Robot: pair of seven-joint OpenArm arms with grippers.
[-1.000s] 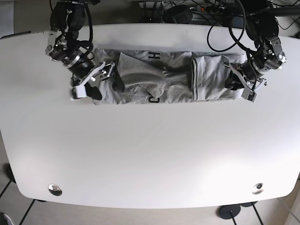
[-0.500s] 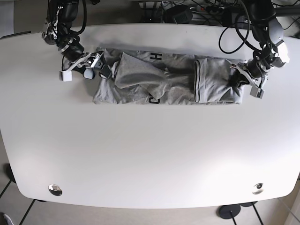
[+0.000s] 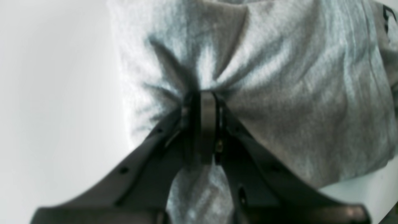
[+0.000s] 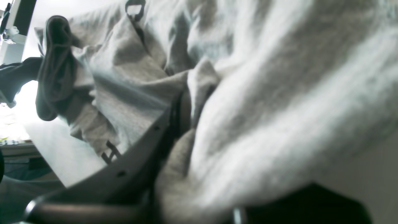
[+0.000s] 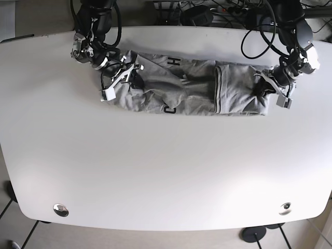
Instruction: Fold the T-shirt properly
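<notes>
A grey T-shirt [image 5: 187, 91] with black lettering lies in a crumpled band across the far part of the white table [image 5: 166, 171]. My left gripper [image 5: 265, 87] is at the shirt's right end. In the left wrist view this gripper [image 3: 203, 98] is shut on a pinch of the cloth [image 3: 279, 77], with creases fanning out from the tips. My right gripper [image 5: 126, 78] sits at the bunched left end. In its own view it [image 4: 186, 90] is shut on a fold of grey fabric [image 4: 264, 109], which hides most of one finger.
Black cables [image 5: 249, 31] and gear crowd the table's back edge behind both arms. Two round metal fittings [image 5: 61, 209] [image 5: 285, 208] sit near the front corners. The table top stretches well past the left gripper on the right.
My right gripper has come down and closed on the shirt's left end. The left gripper has drawn slightly back and holds about the same spot.
</notes>
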